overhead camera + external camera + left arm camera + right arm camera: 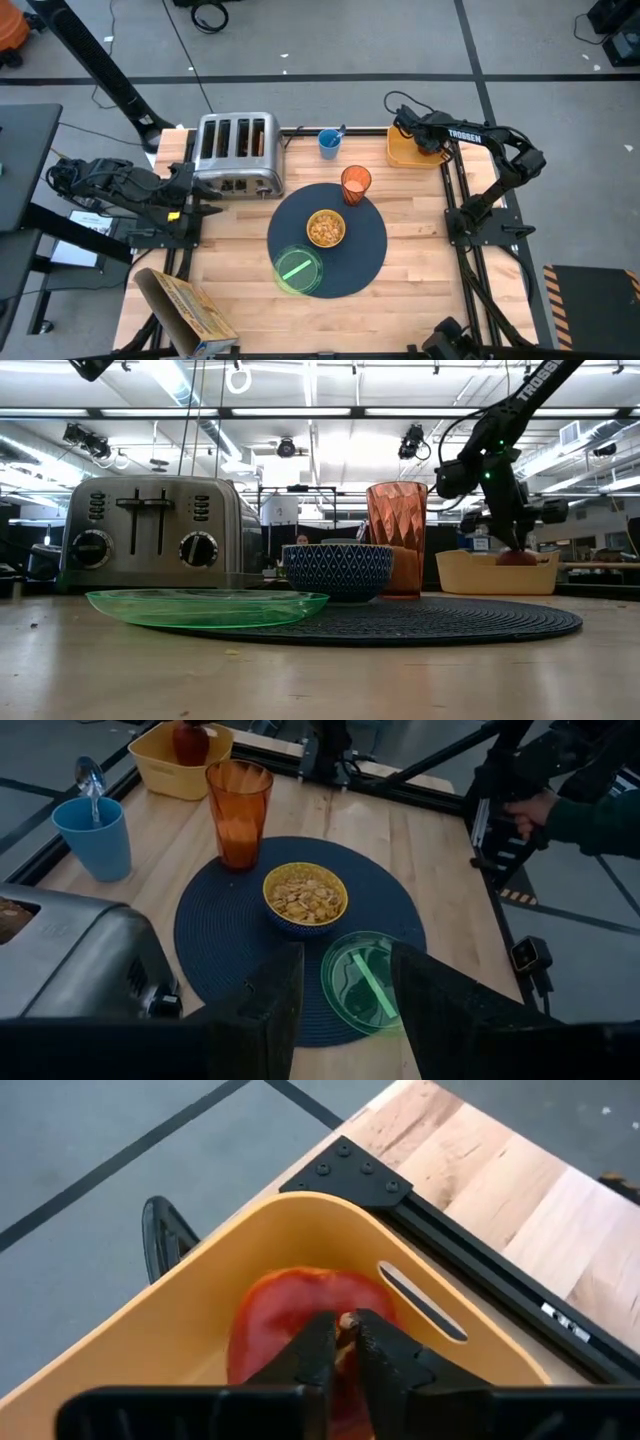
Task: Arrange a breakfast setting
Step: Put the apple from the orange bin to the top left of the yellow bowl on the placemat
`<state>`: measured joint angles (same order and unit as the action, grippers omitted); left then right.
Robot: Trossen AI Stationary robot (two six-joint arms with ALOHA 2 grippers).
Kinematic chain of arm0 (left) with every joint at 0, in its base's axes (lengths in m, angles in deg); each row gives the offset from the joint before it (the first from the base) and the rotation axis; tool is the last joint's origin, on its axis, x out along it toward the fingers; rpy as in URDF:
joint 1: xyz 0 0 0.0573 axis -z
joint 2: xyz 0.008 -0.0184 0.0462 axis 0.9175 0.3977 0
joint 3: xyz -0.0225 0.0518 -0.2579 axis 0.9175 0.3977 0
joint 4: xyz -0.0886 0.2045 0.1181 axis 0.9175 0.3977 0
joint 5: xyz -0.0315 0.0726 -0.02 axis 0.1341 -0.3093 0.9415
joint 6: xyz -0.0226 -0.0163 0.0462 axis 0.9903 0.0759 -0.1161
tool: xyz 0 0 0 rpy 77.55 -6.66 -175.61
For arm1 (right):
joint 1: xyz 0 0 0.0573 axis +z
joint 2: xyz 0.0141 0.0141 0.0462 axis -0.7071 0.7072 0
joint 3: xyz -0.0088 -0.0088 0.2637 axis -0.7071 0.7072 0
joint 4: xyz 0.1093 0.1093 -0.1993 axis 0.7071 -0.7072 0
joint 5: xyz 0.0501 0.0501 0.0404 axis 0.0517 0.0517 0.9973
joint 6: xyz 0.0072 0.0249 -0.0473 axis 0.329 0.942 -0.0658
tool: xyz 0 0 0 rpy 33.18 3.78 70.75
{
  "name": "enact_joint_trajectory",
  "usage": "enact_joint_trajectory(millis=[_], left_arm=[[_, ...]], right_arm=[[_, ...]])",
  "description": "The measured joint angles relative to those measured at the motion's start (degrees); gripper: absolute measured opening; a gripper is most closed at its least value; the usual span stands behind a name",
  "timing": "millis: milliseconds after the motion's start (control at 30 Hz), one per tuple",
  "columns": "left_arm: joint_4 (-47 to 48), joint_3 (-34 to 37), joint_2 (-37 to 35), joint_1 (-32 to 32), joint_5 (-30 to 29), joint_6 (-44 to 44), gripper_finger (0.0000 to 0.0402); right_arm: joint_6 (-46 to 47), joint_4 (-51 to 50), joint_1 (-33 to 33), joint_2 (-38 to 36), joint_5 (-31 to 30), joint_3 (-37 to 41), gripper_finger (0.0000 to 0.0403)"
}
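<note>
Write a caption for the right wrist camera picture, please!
Right gripper pinches its fingers on the stem of the red apple inside the yellow bin.

Even, bright overhead lighting throughout; long ceiling light strips [300, 410] run across the top of the low view and burn out to white. The toaster [150, 532] carries soft reflections on its brushed metal face. Shadows on the table [420, 270] are faint and short, falling close under each object. In the low view the near tabletop is blurred, while the bowl [338, 570] and tumbler [397, 538] are sharp and the room behind is softer. In the right wrist view the apple [300, 1315] shows a mild sheen; the near fingers are dark and slightly soft
</note>
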<state>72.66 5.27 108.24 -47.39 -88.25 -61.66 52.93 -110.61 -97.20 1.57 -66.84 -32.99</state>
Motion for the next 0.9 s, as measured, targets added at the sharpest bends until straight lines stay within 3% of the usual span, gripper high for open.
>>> enact_joint_trajectory(millis=[200,533,767,900], left_arm=[[1.98,0.02,-0.01,0.0,0.0,-0.27,0.0159],[2.5,0.0,-0.03,0.0,-0.16,-0.33,0.0159],[2.57,-1.54,-0.01,-0.08,-2.05,1.08,0.0159],[2.4,-2.54,-0.01,-0.07,-4.45,4.36,0.0159]], right_arm=[[-2.47,0.29,0.6,-0.01,-1.58,0.0,0.0014],[-4.77,0.23,4.03,-1.87,-3.0,0.0,0.0014],[-7.36,-0.33,10.82,-12.37,-3.75,0.02,0.0014],[-14.06,-0.71,17.06,-19.13,-3.28,-1.42,0.0014]])
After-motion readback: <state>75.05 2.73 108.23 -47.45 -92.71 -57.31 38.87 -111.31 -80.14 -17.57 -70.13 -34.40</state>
